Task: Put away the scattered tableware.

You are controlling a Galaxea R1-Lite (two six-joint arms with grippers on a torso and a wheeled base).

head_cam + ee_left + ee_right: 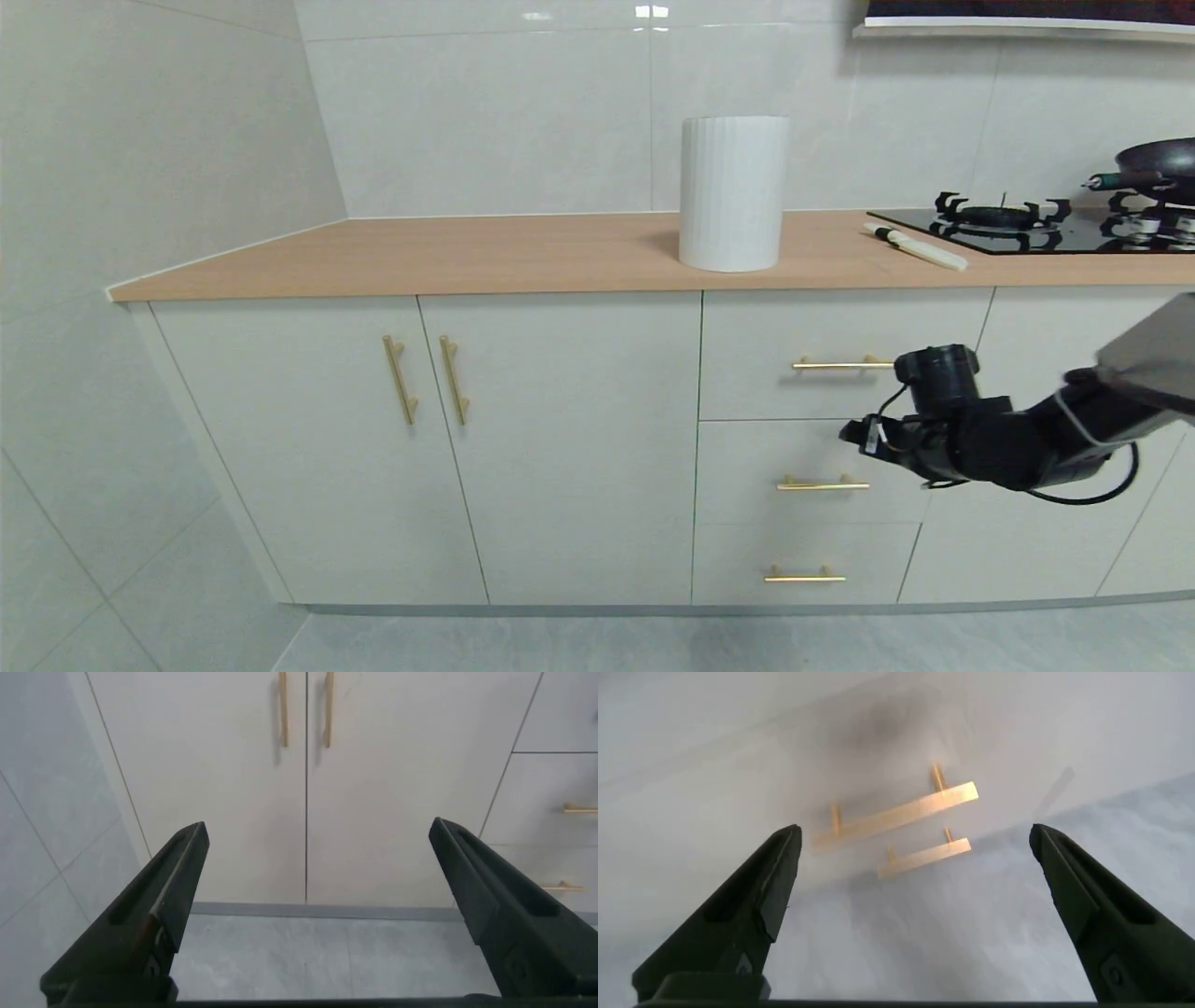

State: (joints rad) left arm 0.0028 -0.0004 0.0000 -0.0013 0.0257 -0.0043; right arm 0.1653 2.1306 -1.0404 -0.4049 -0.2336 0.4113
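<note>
A pale long utensil [915, 246] lies on the wooden countertop [485, 252], just left of the gas hob [1046, 229]. Further left a tall white ribbed holder [733, 191] stands upright on the same counter. My right gripper [857, 435] hangs below counter height, close in front of the drawer fronts, between the top handle [840, 364] and the middle handle [822, 483]. In its own wrist view the right gripper [915, 835] is open and holds nothing, facing two gold drawer handles [896, 817]. My left gripper [318, 833] is open too, low down, facing the double cabinet doors [306, 784].
A dark pan [1158, 163] sits on the hob at the far right. A third drawer handle [805, 577] is near the floor. The cabinet doors carry two vertical gold handles [401, 378]. A tiled wall closes off the left side; grey floor tiles [308, 961] lie below.
</note>
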